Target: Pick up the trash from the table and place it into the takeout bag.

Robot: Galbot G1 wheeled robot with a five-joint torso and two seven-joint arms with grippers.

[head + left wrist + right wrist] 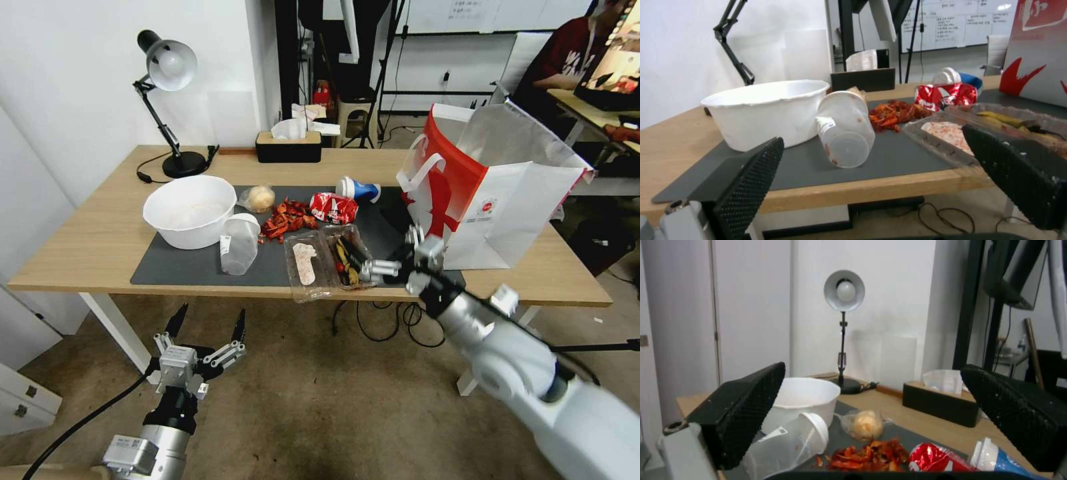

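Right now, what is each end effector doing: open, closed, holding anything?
Left end effector: open, empty, in front of the table edge.
Right end effector: open, empty, over the clear food tray beside the takeout bag.

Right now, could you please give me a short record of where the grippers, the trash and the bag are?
left gripper: open, in front of the table, short of its edge
right gripper: open, at the clear tray on the mat's near edge
white bowl: upright on mat
clear plastic cup: lying on its side beside the bowl
takeout bag: standing open on the table's right end
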